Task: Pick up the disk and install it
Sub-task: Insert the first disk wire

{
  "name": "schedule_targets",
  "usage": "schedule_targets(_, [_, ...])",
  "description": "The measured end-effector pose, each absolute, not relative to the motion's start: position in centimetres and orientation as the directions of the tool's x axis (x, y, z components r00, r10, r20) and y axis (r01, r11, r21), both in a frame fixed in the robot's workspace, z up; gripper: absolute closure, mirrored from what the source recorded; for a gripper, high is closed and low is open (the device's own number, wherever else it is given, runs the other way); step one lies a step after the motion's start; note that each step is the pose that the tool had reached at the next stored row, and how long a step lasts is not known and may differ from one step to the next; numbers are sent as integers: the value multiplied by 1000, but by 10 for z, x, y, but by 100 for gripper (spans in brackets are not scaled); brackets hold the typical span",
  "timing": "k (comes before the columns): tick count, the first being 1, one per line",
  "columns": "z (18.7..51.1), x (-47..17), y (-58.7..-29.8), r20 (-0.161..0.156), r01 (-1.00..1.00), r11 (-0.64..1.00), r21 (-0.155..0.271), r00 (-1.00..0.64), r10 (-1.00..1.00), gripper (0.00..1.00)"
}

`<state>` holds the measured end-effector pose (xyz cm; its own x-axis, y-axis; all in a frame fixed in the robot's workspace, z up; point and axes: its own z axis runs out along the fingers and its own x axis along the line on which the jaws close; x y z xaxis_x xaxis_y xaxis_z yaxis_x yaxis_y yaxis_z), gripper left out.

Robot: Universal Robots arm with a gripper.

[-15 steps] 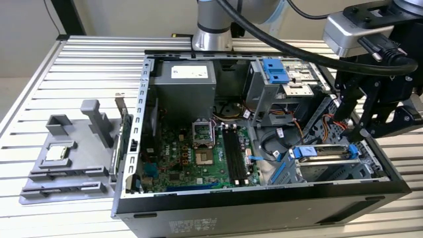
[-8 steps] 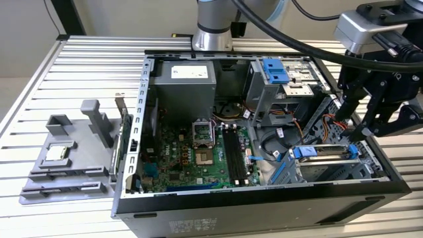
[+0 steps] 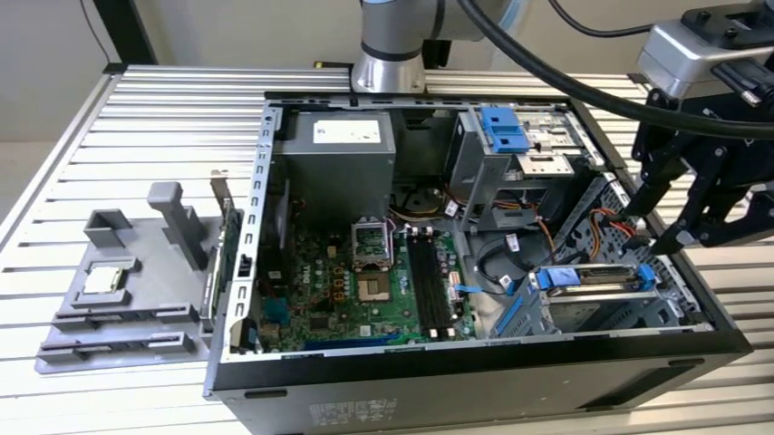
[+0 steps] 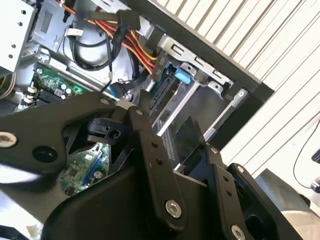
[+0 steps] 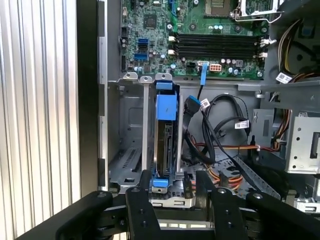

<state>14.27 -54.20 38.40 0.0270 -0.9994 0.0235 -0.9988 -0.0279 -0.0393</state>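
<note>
Exterior view first: the open case lies on the ribbed counter, green board facing up. The disk sits in the cage at the corner on the exterior view's right, its blue rail showing. The tool hangs right above that corner, black fingers pointing down and spread, nothing between them. On the exterior view's left, a grey tray carries a small silver chip, well apart from the action.

Over to the second wrist view: the tool is close above the cage, one finger running alongside the disk, the other off to its far side. Red and yellow cables bunch just beyond, and the case's black wall meets the counter past it.

Now the first wrist view, the best look: the disk stands on edge in a slot of the cage, blue rail along its top. The tool is released, fingers wide, the disk's near end between them. There is a clear gap on one side; on the other I can't quite tell whether the finger touches the rail. Black cables loop just beside the cage, the board beyond.
</note>
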Motion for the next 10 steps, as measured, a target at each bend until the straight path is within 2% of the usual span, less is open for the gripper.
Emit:
schedule_targets(4, [384, 143, -542, 8, -999, -40, -18, 40, -999, 0])
schedule_targets(10, [378, 155, -542, 6, -999, -53, 1, 53, -999, 0])
